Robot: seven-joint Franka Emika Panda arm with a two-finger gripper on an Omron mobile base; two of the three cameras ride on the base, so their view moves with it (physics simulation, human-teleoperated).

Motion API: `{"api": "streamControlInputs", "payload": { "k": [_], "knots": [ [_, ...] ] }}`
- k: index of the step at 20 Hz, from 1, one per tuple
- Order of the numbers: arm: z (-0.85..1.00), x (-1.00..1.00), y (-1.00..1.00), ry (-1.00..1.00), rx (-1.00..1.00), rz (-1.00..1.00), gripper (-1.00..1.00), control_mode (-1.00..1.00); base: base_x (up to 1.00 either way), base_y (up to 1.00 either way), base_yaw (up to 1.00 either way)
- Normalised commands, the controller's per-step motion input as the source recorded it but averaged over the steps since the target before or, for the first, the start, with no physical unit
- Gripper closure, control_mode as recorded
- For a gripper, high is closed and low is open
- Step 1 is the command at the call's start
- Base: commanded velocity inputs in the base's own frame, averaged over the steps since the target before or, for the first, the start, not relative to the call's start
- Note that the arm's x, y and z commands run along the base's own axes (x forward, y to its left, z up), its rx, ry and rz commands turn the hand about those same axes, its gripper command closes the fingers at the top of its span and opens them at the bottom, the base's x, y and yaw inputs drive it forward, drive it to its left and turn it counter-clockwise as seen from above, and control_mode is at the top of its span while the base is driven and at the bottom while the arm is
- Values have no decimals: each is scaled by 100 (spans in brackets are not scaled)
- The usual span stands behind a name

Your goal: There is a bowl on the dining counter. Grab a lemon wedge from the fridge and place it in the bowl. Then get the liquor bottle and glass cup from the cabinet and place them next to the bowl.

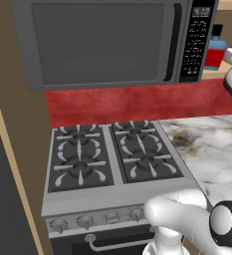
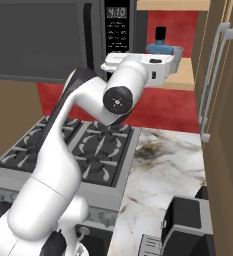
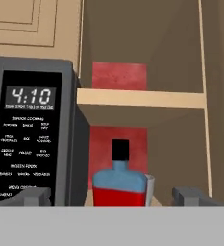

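Note:
The liquor bottle [image 3: 119, 185], with a red body, blue shoulders and a black cap, stands on the lower shelf of the open tan cabinet [image 3: 142, 98], right of the microwave. The glass cup [image 3: 150, 187] peeks out just behind its right side. My gripper [image 3: 112, 196] is open, level with the bottle and still short of it, its fingertips [image 3: 34, 196] spread wide on both sides. From the right base view, the hand [image 2: 153, 67] reaches toward the bottle [image 2: 160, 42] and the cup [image 2: 178, 52]. The bottle [image 1: 216, 50] also shows beside the microwave. The bowl, lemon wedge, fridge and dining counter are out of view.
The dark grey microwave [image 1: 102, 42] hangs close left of the cabinet opening, above a gas stove [image 1: 112, 157]. A marbled counter [image 2: 163, 170] lies below the cabinet. A tan door with grey bar handles [image 2: 210, 85] stands to the right, and a dark appliance [image 2: 188, 225] sits near the counter's front.

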Motion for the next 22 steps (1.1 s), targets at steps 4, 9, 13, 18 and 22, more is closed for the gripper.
{"api": "streamControlInputs", "payload": {
  "k": [4,9,13,18,22],
  "knots": [
    [0,24,-8,12,0,-2,-100,-100,0,0,0],
    [0,34,-7,14,0,0,-100,-100,0,0,0],
    [0,41,-8,11,0,0,-100,-100,0,0,0],
    [0,31,-13,1,0,0,-100,-100,0,0,0],
    [0,21,-14,0,0,0,-100,-100,0,0,0]
  ]
}}
